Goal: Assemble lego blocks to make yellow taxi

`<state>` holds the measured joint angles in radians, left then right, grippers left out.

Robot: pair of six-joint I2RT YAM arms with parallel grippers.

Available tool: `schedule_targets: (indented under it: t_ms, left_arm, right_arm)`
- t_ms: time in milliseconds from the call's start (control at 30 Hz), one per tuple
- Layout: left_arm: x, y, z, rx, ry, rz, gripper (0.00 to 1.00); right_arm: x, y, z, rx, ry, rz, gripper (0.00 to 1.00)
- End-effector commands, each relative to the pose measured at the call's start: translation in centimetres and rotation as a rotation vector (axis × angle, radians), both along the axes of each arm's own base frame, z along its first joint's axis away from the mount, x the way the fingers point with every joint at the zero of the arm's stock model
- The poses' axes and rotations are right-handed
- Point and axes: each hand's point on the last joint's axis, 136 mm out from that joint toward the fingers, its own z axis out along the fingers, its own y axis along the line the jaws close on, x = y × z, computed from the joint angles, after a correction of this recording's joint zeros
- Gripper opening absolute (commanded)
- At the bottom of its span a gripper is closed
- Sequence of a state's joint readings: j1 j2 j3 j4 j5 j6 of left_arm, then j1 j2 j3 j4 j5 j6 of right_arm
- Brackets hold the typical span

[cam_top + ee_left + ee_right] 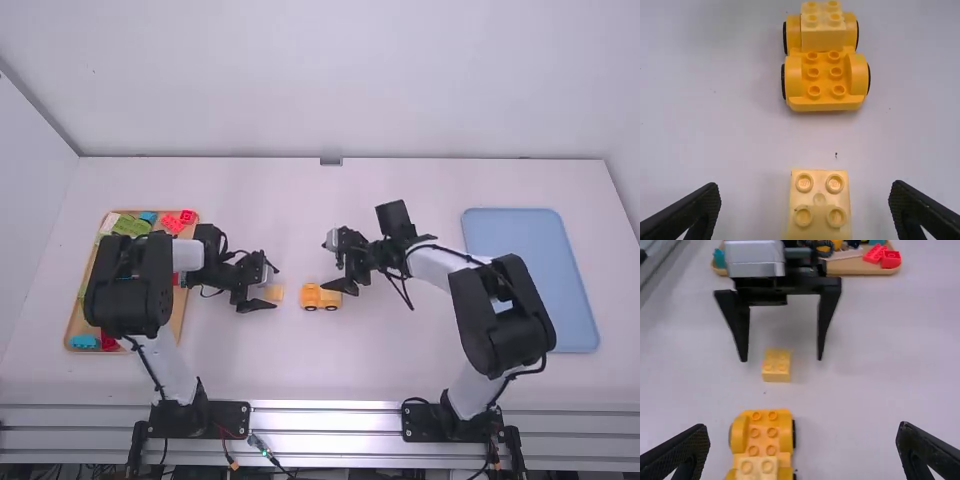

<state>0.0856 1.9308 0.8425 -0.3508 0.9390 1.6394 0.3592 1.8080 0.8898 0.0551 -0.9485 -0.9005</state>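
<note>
The taxi looks partly made, maybe about halfway. The orange-yellow plastic car base with black wheels [826,82] sits on the white table [330,370] between the two arms. One pale yellow plastic block with bumps on top [823,31] is already on the end nearer the right arm. The other end has six bare bumps, so I think more goes there. A loose pale yellow four-bump block [819,212] lies on the table just beside the car. The left gripper [781,359] is wide open, with one finger on each side of that block. The right gripper [804,427] is wide open too, near the car, and holds nothing. Next, the loose block probably gets picked up and pushed on. More bricks wait in the tan tray [855,268], but I cannot tell if the taxi needs any.
</note>
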Motion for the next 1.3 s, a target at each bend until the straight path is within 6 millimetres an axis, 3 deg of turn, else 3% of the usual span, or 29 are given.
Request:
schedule_targets:
  t_ms: [0,67,167,267,533,600,733,900,1100,1267]
  left_arm:
    - [-1.3,-0.4,-1.0,-0.018,0.046,0.004,0.88]
    - [-1.3,-0.4,-1.2,-0.019,0.052,0.023,0.82]
    - [-1.1,-0.5,-1.3,-0.03,0.06,0.05,0.67]
    - [-1.0,-0.5,-1.3,-0.029,0.059,0.053,0.61]
    - [-1.1,-0.1,-2.0,0.008,0.054,0.055,0.59]
    - [-1.1,-0.1,-2.0,0.006,0.053,0.056,0.52]
    - [-1.1,-0.1,-2.0,0.008,0.052,0.056,0.49]
    - [-1.1,-0.1,-2.0,0.009,0.051,0.054,0.28]
    - [-1.0,-0.2,-1.9,0.004,0.052,0.054,0.33]
    - [-0.4,-0.7,0.4,-0.073,0.101,0.054,0.4]
  right_arm:
    - [-0.1,-0.4,-0.4,-0.014,0.054,-0.071,0.99]
    - [0.0,-0.5,-0.3,-0.007,0.051,-0.082,0.99]
    - [0.2,-0.8,-0.4,-0.001,0.055,-0.1,0.99]
    - [-0.1,-0.8,-0.6,-0.005,0.067,-0.096,0.99]
    - [0.5,-0.6,-0.1,0.021,0.135,-0.149,0.99]
    - [0.7,-0.6,0.1,0.028,0.15,-0.164,0.99]
    - [0.7,-0.6,0.1,0.028,0.146,-0.162,0.99]
    - [0.7,-0.6,0.1,0.029,0.142,-0.161,0.99]
    - [0.7,-0.6,0.1,0.028,0.133,-0.156,0.99]
    - [0.0,-0.9,-0.7,0.01,0.072,-0.112,0.92]
